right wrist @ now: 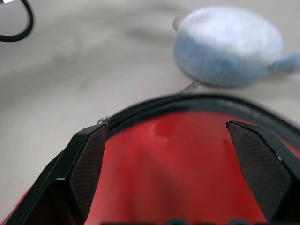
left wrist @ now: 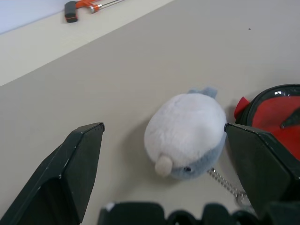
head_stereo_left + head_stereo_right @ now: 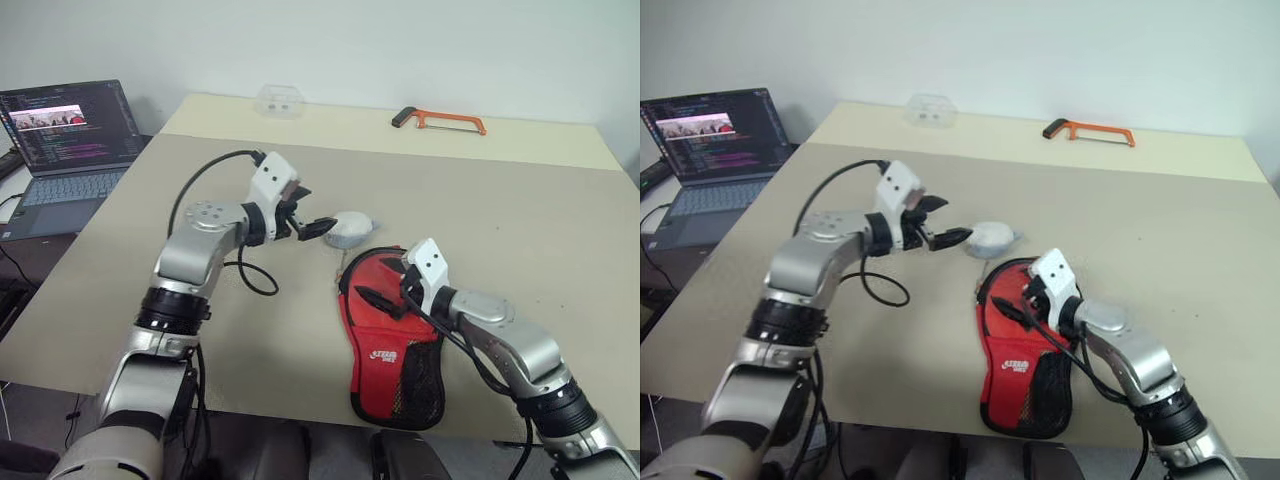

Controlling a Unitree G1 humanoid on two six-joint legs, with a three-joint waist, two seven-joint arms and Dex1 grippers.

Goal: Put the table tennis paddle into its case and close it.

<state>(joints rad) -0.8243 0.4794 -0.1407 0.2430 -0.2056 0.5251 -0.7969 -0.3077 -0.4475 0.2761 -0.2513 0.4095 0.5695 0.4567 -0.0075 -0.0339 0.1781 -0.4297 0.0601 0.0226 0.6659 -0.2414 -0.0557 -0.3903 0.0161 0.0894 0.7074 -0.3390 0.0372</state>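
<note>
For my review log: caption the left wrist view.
Open left gripper facing a white-and-grey plush keychain toy beside the red case.

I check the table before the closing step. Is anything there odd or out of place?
An orange hacksaw lies at the table's far edge, unrelated to the case. A small plush toy on a chain lies beside the case's rounded end.

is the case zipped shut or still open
Cannot tell: the case lies flat, red side up, its round end's rim under the right tool.
</note>
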